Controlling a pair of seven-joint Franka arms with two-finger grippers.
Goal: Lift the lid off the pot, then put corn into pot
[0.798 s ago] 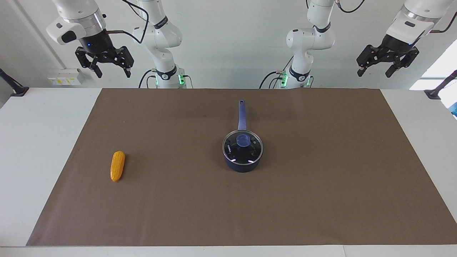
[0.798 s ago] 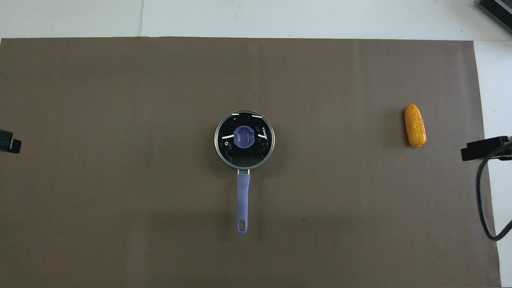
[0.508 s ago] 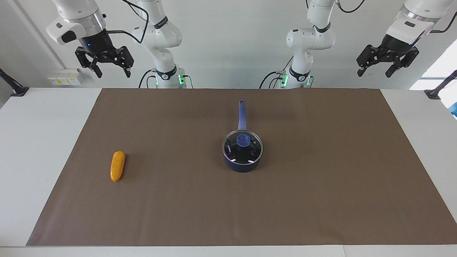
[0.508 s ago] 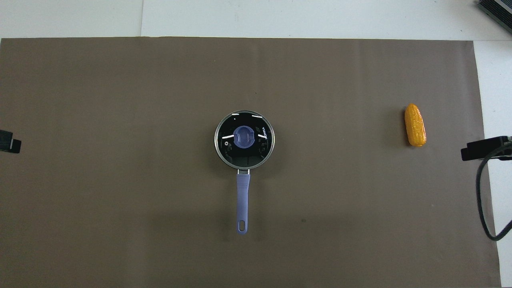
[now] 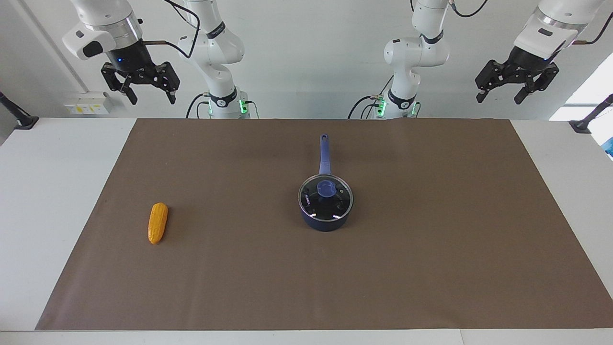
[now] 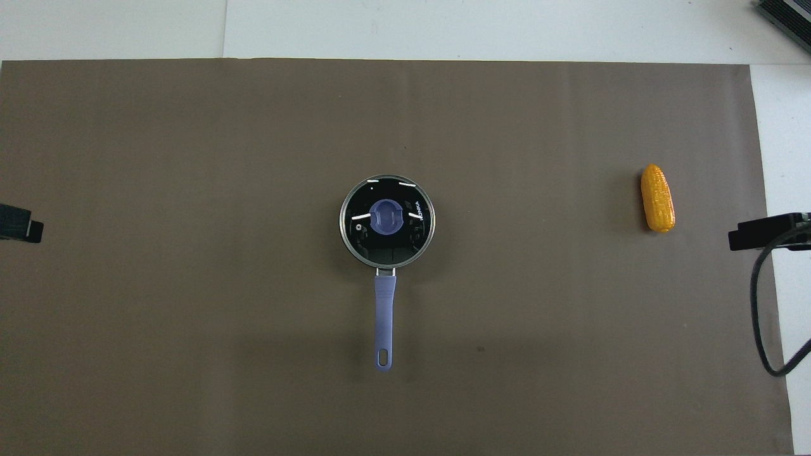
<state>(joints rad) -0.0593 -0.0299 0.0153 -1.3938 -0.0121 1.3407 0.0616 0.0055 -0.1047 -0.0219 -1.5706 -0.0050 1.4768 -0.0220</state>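
the pot (image 5: 325,218) sits in the middle of the brown mat (image 5: 431,268), its long handle (image 5: 324,154) pointing straight back toward the robots, which leaves the round body free to approach from either arm. the lid (image 5: 325,199) lies flat and centred on the rim, closing the pot, with its blue knob (image 5: 327,188) standing up at the centre as the obvious thing to pinch. so the first step looks not yet begun.

the corn (image 5: 157,223) lies on its side on the mat toward the right arm's end of the table, well apart from the pot and about as far from the robots as the pot is. that spot suits the right arm for the corn and probably the left for the lid.

the right gripper (image 5: 146,89) hangs high above the edge of the table at its own end, fingers spread, holding nothing. the left gripper (image 5: 501,87) hangs high at its end, also spread and empty. neither is over the pot or the corn.
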